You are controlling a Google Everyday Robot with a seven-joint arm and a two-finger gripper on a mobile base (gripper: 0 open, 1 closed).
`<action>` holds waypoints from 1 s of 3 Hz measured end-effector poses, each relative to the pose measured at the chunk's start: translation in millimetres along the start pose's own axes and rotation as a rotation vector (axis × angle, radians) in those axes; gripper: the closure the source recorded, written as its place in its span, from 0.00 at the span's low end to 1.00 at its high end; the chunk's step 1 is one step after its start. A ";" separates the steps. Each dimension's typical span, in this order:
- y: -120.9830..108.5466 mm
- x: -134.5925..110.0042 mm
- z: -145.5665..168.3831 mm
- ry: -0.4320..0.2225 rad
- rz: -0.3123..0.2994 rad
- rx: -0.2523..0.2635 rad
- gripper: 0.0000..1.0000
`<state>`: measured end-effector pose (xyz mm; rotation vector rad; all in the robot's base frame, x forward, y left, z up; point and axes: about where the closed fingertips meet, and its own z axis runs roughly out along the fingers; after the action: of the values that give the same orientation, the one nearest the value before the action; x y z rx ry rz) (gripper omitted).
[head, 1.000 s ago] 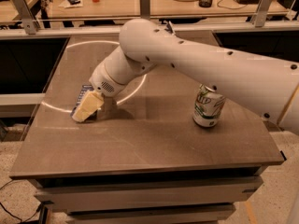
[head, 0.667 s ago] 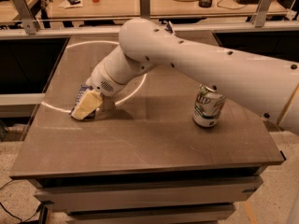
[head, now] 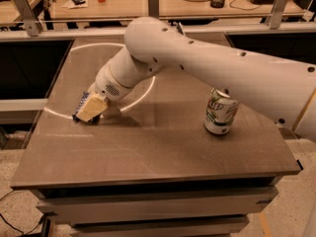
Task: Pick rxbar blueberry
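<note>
Gripper low over the rxbar blueberry, mostly hidden, perhaps touching; whether it grips, cannot tell.

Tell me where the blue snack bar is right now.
The blue bar is at the left side of the table, mostly hidden beneath the gripper, well apart from the can on the right.

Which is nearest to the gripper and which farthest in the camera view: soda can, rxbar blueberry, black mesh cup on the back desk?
1. rxbar blueberry: on the table's left side, right at the gripper and partly covered by it.
2. soda can: upright on the table's right side, well away from the gripper.
3. black mesh cup: on the back desk, beyond the table's far edge, behind the can.
</note>
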<state>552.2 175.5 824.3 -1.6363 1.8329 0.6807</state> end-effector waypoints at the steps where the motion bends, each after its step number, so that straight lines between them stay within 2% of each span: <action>1: -11.8 -20.7 -24.1 -0.088 -0.044 0.041 1.00; 2: -31.2 -49.6 -68.5 -0.227 -0.095 0.115 1.00; 3: -43.3 -65.6 -93.4 -0.352 -0.089 0.128 1.00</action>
<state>592.0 149.9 936.7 -1.4042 1.5118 0.7425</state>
